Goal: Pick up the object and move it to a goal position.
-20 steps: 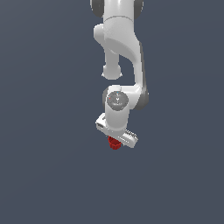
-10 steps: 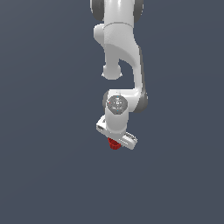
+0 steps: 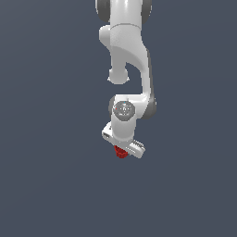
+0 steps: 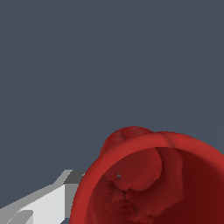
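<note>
Evidently, the red cup [image 3: 121, 152] is being pinched by the gripper [image 3: 123, 147] at its ribbed wall; being judged light, stiff, thin-rimmed.

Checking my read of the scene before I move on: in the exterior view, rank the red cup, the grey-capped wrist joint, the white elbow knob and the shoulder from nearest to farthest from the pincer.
From the pincer:
1. red cup, directly under it.
2. grey-capped wrist joint, just above it.
3. white elbow knob, higher up the arm.
4. shoulder, at the picture's top edge.
</note>
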Controlling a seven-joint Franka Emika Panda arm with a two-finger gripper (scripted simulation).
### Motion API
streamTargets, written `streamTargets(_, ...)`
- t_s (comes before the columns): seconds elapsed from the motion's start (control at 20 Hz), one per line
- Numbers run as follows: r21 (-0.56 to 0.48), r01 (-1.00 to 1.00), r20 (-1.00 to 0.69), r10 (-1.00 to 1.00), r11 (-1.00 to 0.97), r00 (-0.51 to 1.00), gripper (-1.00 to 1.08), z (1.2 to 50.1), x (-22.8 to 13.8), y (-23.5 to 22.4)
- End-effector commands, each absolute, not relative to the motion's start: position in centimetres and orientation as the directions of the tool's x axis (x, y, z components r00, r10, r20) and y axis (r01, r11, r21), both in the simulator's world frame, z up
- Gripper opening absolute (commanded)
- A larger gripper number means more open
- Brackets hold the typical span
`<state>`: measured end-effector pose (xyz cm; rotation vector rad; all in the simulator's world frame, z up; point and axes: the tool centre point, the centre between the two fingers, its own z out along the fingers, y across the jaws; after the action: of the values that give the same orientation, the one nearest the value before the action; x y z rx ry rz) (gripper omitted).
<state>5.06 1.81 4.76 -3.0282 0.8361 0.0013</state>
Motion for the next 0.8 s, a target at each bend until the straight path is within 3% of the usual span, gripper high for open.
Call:
streamTargets(0.0,0.000,-0.513,0.000,-0.513,-0.858,0.858,-1.00,5.0,5.1,1.9)
streamTargets(0.35,0.000,-0.513,0.000,-0.513,-0.858,0.858,-1.00,8.0,4.9,3.1)
streamTargets(0.75,0.000,-0.514,0.000,-0.514,-0.858,0.858,-1.00,15.3,4.6,6.2)
